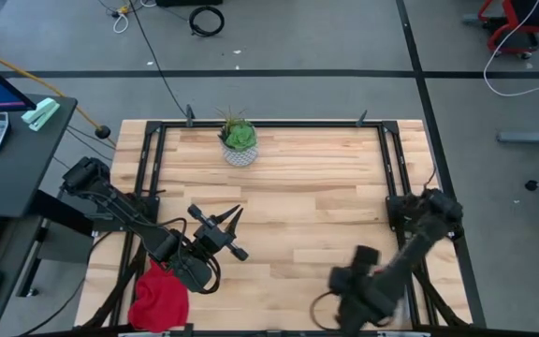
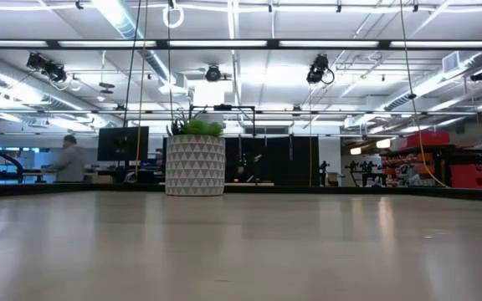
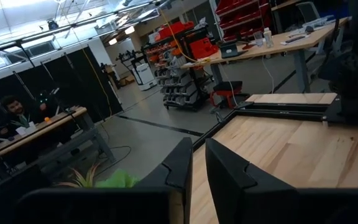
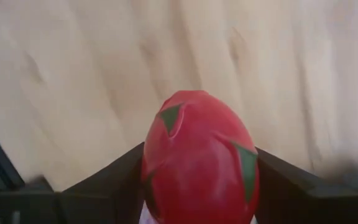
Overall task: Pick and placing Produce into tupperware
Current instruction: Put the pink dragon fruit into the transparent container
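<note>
Red-pink oval fruit (image 4: 199, 158), with green triangular flaps, fills the lower centre of the right wrist view, clamped between the two dark fingers (image 4: 114, 174) of my right gripper (image 4: 197, 186); bare wood lies behind it. From overhead, that right gripper (image 1: 356, 281) sits at the lower right of the frame, low over the table (image 1: 307, 206) near its front edge, and its outline is smeared.

My left gripper (image 1: 227, 229) hangs at the lower left of the overhead frame, just above and to the right of a red cloth (image 1: 160, 298). Its fingers (image 3: 179, 163) point across the table and stand narrowly apart with nothing between them.

A potted plant (image 1: 239, 142) stands at the upper centre of the overhead frame. I can find no clear tub in any view, nor any small berries or purple ball.

Risks, as I judge them: the fruit is rounded and smooth, so it could roll out of the fingers if the arm swings sharply. With the tub unseen, I could release over bare wood and let the fruit roll off the front edge.
</note>
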